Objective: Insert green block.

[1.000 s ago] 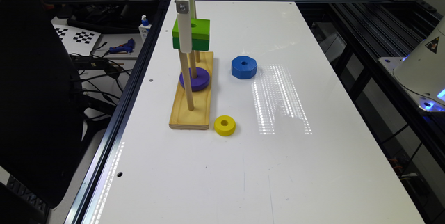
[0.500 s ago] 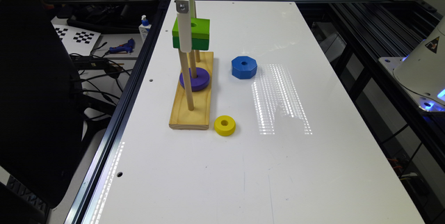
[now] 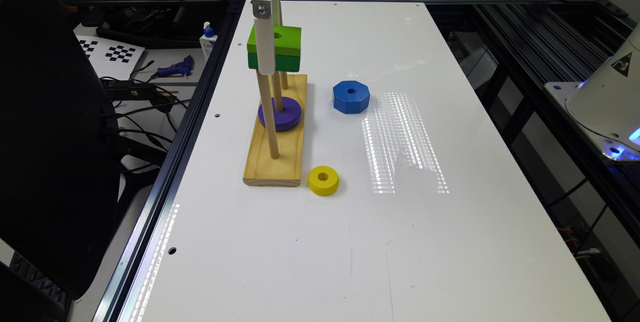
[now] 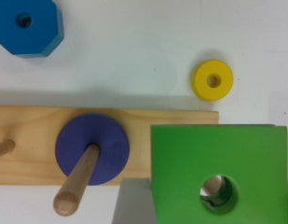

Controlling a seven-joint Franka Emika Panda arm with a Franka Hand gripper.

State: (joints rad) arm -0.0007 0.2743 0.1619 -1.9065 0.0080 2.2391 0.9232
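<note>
The hand (image 3: 265, 57) grips the green block (image 3: 275, 48) high above the wooden base (image 3: 275, 162), over the near peg (image 3: 267, 112). In the wrist view the peg tip appears inside the hole. Next the block likely must go straight down.

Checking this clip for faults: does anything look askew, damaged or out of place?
Nothing stands out. The green block sits level in the gripper above the base; the purple ring is on its peg, the blue piece and yellow ring lie flat.
</note>
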